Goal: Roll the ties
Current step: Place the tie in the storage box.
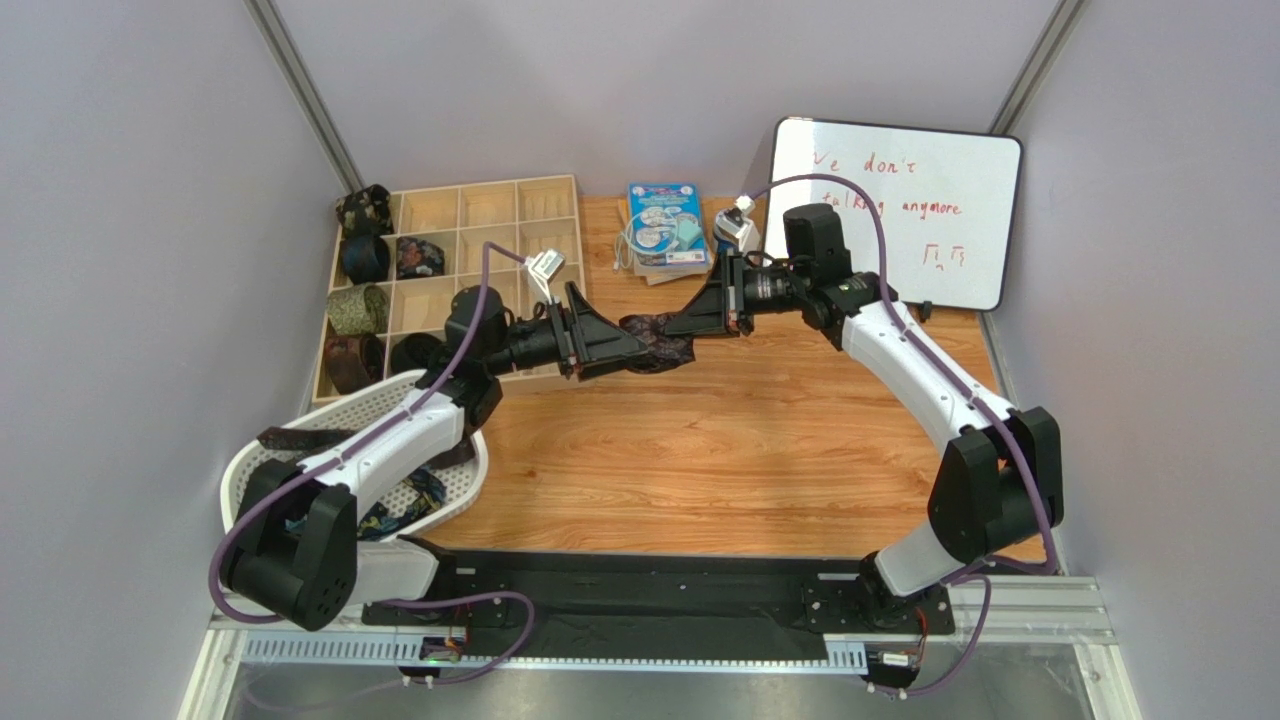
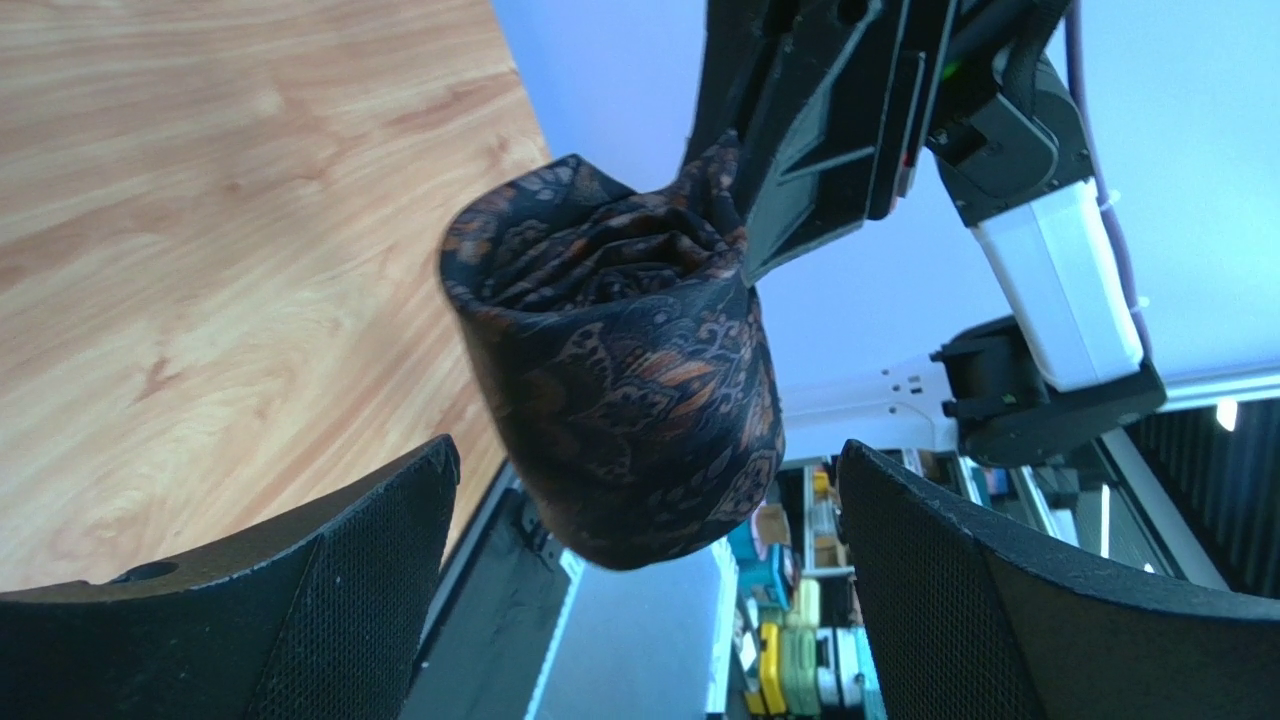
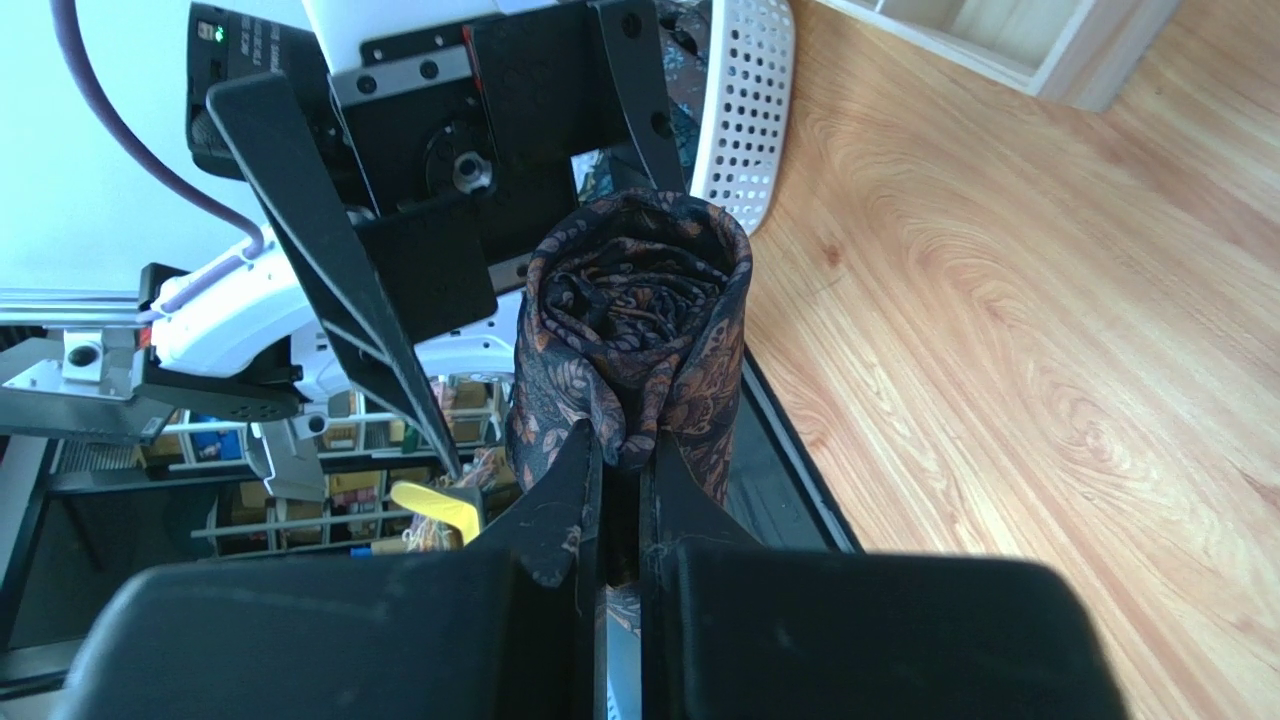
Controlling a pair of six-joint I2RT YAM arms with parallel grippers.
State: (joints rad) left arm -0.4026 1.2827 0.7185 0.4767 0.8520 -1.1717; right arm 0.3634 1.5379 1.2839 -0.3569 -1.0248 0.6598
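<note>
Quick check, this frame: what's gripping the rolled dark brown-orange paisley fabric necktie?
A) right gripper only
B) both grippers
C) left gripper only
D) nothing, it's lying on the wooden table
A: the right gripper is pinched shut on the rolled dark paisley necktie, while the left gripper stands wide open, its fingers either side of the coil and not touching it.

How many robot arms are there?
2. The left arm reaches out over the white basket. The right arm comes in from the other side. Both meet at the rolled tie mid-table.
</note>
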